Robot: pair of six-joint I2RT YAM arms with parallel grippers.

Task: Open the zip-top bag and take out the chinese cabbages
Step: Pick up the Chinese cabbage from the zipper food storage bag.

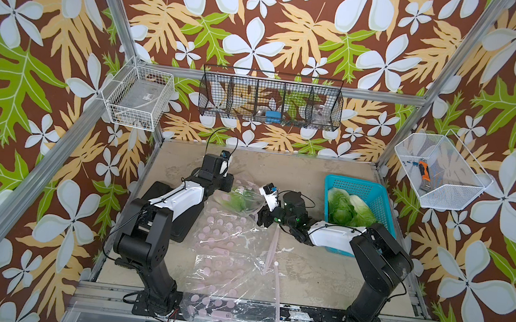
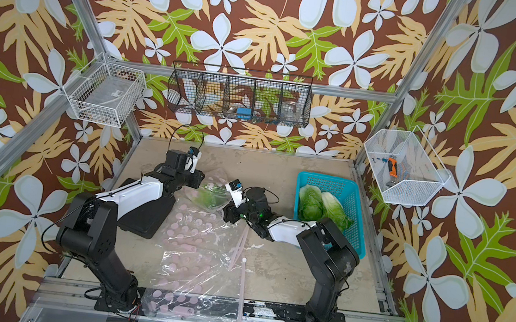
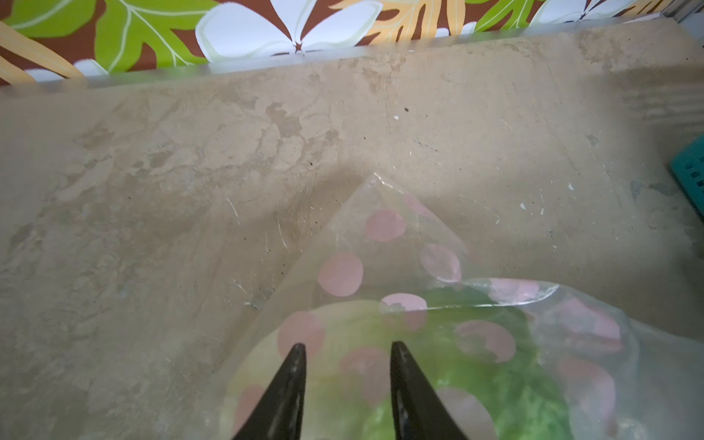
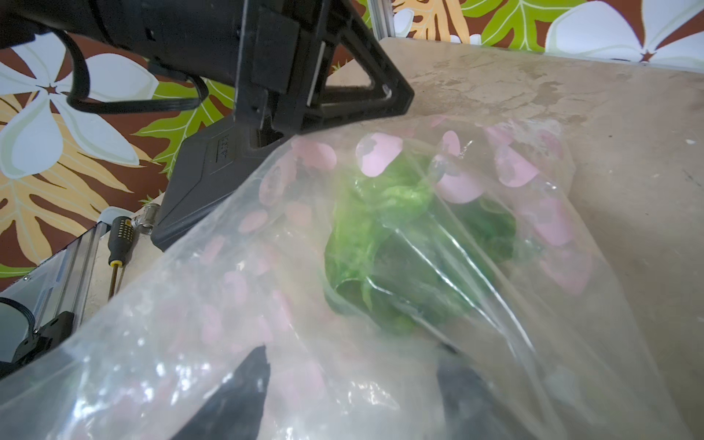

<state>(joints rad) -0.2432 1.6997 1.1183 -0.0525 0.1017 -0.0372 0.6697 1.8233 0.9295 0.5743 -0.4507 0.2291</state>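
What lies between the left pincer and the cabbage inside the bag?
Only the bag's clear, pink-dotted film. The left wrist view shows the left pincer over it and the cabbage green beneath it.

The zip-top bag (image 1: 228, 231) is clear plastic dotted with pale pink circles. The chinese cabbages (image 1: 340, 211) are bright green with white ribs (one shows green through the plastic). The basket (image 1: 368, 186) is turquoise, the table (image 1: 319, 274) mottled beige, the walls (image 1: 48, 45) brown with white flowers.
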